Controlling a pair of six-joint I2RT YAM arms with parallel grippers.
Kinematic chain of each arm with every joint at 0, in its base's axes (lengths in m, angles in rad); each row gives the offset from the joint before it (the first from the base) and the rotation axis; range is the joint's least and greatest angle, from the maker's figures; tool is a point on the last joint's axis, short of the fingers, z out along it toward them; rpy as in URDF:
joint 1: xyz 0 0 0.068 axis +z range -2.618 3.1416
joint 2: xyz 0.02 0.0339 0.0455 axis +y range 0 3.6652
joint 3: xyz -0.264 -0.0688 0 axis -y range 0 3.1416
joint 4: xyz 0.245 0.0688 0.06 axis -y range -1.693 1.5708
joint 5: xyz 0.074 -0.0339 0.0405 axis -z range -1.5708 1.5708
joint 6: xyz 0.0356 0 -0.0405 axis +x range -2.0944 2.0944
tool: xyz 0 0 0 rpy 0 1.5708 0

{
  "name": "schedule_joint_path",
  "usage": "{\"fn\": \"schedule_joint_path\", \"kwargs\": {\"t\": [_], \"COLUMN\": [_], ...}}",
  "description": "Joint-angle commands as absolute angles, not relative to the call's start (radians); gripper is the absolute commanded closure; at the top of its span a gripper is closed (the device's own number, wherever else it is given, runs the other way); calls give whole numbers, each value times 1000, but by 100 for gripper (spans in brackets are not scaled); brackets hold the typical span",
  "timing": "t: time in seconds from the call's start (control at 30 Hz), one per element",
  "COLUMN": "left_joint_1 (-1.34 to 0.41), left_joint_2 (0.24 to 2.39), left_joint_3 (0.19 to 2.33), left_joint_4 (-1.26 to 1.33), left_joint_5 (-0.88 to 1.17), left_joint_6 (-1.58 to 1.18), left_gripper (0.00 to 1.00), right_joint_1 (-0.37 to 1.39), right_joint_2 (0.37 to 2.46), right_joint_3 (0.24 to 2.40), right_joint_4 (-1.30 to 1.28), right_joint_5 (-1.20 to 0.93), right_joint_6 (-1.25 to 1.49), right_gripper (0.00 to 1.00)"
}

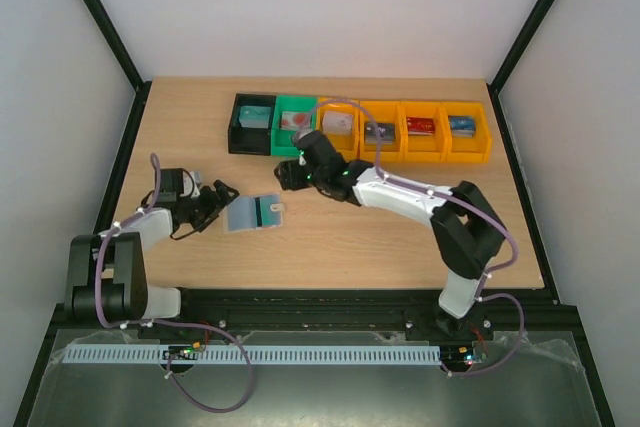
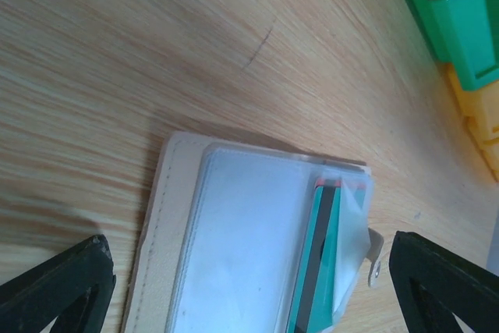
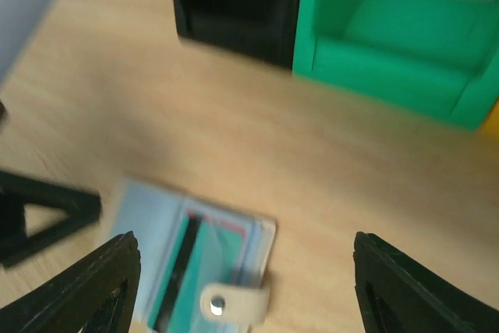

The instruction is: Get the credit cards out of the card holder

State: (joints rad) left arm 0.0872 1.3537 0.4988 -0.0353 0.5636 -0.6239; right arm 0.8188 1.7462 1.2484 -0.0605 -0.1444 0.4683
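Left end effector (image 2: pixel 249 243) near card holder (image 2: pixel 234 259)

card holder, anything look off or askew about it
Nothing looks damaged or spilled. The card holder lies open and flat on the table, with a teal card tucked in beside the snap tab. The only odd thing is a short dark scratch in the wood beyond it.

The table (image 2: pixel 156 37) is matt grained wood, the card holder (image 2: pixel 242 247) glossy see-through plastic (stitched pale cover)
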Motion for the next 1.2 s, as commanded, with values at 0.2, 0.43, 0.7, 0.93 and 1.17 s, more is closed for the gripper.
{"fn": "schedule_joint_path", "kwargs": {"t": [0.2, 0.43, 0.7, 0.93, 1.17], "left_joint_1": [-6, -72, -145, -187, -259], "left_joint_2": [1452, 1486, 1576, 1668, 1667], "left_joint_3": [459, 478, 501, 533, 573], "left_joint_4": [88, 126, 137, 150, 208], "left_joint_5": [651, 687, 711, 759, 832], "left_joint_6": [-688, -692, -678, -671, -668], "left_gripper": [3, 4, 7, 11, 14], "right_joint_1": [871, 848, 752, 738, 737], "right_joint_2": [1921, 1923, 1866, 1907, 1895], "right_joint_3": [1350, 1299, 1200, 1148, 1115], "right_joint_4": [-260, -311, -385, -333, -278], "right_joint_5": [-318, -325, -297, -404, -518], "right_joint_6": [607, 583, 528, 490, 480], "right_gripper": [28, 27, 27, 32, 48]}}
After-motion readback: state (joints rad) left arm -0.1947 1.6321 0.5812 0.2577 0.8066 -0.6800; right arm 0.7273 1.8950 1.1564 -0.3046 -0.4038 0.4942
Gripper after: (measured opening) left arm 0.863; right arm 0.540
